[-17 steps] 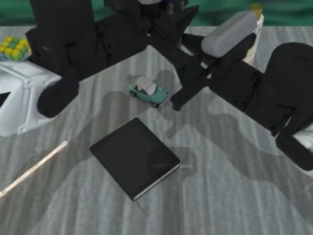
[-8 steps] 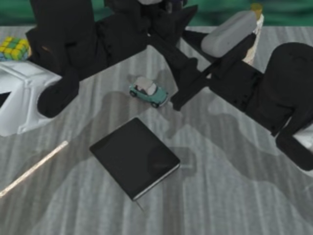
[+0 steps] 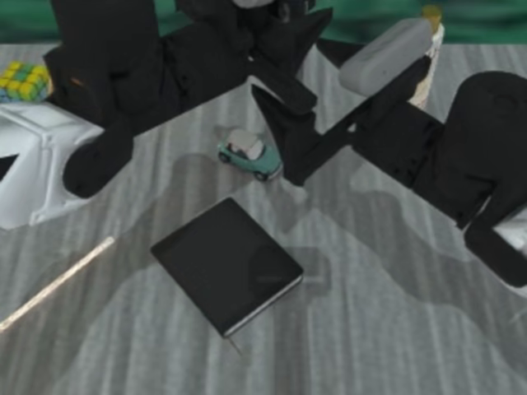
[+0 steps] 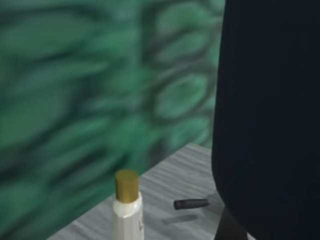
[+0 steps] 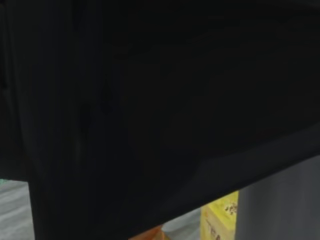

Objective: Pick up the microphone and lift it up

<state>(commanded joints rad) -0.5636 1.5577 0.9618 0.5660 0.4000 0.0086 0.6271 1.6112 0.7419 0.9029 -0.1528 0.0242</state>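
the microphone (image 3: 286,10) is not found lying anywhere on the table (image 3: 395,313). only a small bluish bit is made out at the far edge of the top view, tucked among the dark parts of the left claw (image 3: 276,20). in the left wrist view a large dark navy mass is seen close to the camera, and it is judged to be the rounded head of the microphone, though this cannot be confirmed. if so, the pickup is judged done and the lift well along, with little left but holding it up.

how wide the left claw stands cannot be told, since it is hidden by its own dark body; a grasp is only inferred. the right claw (image 3: 288,136) is stretched in from the right, above the table just beside the toy car (image 3: 249,155). its opening cannot be told either, and nothing is seen held in it. the right wrist view is dark.

a black notebook (image 3: 226,263) and a pale rod (image 3: 56,284) are left untouched on the near half of the table, and a gold-capped bottle (image 4: 127,210) stands at the far edge.
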